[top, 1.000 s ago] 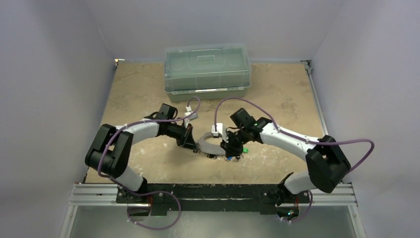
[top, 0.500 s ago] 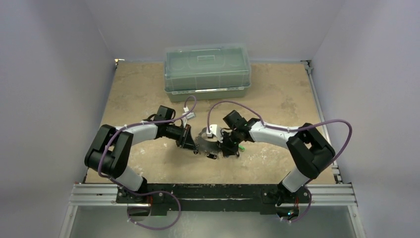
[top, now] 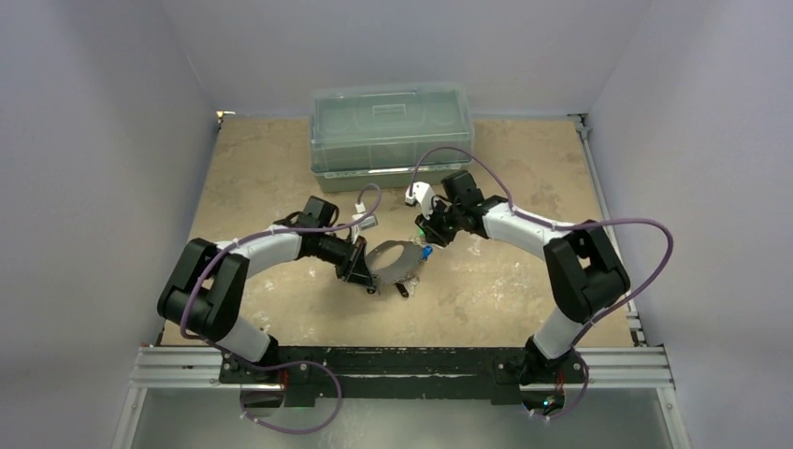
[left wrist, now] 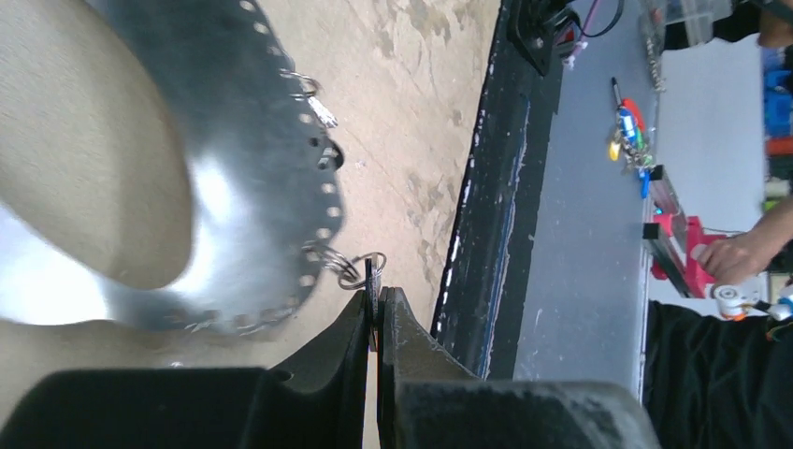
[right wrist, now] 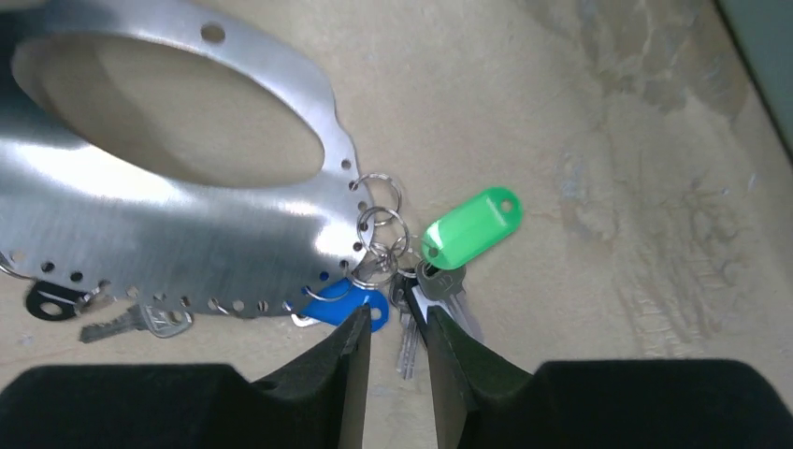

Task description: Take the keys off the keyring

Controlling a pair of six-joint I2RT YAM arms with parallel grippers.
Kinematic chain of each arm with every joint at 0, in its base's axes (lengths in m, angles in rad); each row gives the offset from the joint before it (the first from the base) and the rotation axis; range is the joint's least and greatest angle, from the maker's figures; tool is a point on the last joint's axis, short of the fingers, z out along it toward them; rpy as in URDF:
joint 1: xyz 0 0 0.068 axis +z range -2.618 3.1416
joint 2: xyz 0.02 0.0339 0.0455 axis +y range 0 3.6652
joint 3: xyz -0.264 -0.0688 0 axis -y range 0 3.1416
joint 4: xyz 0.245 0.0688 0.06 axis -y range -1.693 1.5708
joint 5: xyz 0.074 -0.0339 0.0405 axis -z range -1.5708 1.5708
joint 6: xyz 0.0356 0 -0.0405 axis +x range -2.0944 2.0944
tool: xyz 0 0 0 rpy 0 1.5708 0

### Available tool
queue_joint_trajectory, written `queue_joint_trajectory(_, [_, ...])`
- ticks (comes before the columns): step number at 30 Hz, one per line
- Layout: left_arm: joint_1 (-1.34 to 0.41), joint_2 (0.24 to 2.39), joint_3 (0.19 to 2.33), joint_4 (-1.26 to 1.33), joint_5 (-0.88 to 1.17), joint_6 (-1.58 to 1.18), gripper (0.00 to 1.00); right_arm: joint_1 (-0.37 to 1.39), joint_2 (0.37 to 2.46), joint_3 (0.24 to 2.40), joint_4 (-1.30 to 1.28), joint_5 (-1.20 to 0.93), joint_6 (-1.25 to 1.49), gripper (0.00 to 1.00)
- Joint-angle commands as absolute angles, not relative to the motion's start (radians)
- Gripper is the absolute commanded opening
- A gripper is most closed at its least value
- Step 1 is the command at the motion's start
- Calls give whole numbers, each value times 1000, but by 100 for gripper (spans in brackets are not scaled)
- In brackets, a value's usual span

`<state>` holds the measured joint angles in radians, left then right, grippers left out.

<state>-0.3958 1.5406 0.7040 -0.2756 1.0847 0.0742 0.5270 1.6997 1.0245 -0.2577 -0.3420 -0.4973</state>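
The keyring is a flat shiny metal oval band with holes along its rim, also seen in the left wrist view and the right wrist view. My left gripper is shut on a thin dark key that hangs from the band by small split rings. My right gripper is open and empty, its tips just short of a bunch of silver keys with a green tag and a blue tag. A black-headed key hangs at the band's other side.
A translucent green lidded box stands at the back middle of the tan table. A black rail runs along the near edge, close behind my left gripper in its wrist view. Grey walls close in on both sides.
My right gripper has pulled back from the ring's near right side to its far right side. The ring has shifted a little toward the back. My left gripper keeps its grip.
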Motion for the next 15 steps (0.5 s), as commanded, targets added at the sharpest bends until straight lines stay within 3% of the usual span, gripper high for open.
queue_joint_trajectory(1, [-410, 1556, 878, -482, 997, 290, 0, 515, 1557, 992, -212, -425, -461, 33])
queue_joint_trajectory(7, [-416, 1676, 1030, -752, 954, 510, 0, 512, 1387, 876, -146, -560, -365, 37])
queue_joint_trajectory(15, [-417, 1769, 1106, -930, 995, 702, 0, 508, 1374, 905, -129, -641, -307, 41])
